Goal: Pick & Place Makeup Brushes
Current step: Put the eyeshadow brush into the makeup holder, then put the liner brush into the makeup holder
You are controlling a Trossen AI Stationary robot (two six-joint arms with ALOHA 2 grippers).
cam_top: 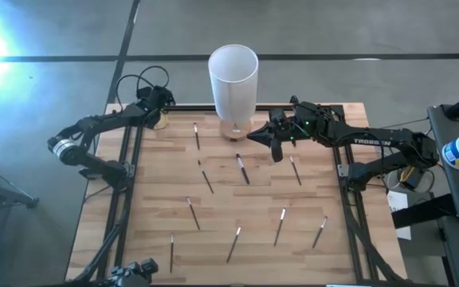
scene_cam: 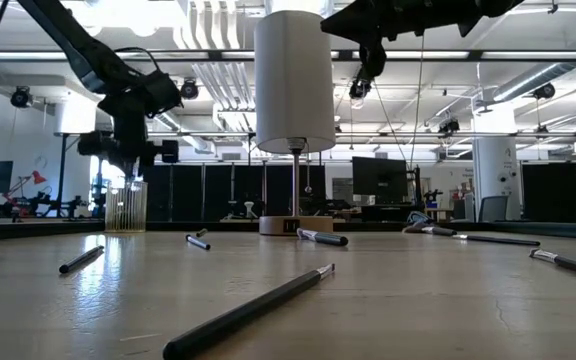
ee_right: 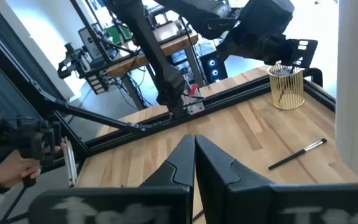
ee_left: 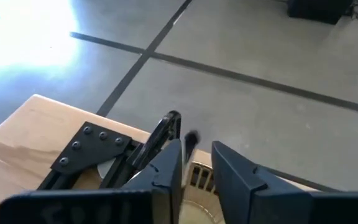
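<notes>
You're hovering the left gripper over the small gold wire cup, fingers slightly parted, probably dropping a brush there, while the right gripper is waiting fingers-together above the brushes scattered across the worktop.

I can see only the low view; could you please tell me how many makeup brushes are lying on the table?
Observer: The high view shows nine makeup brushes scattered across the table.
Operator: Thank you. Where is the left end effector over the table?
Observer: The left end effector is above the small gold wire cup at the far left corner.
Operator: Is the right end effector carrying anything?
Observer: No. In the right wrist view, the right end effector has its fingers closed together with nothing between them.
</notes>
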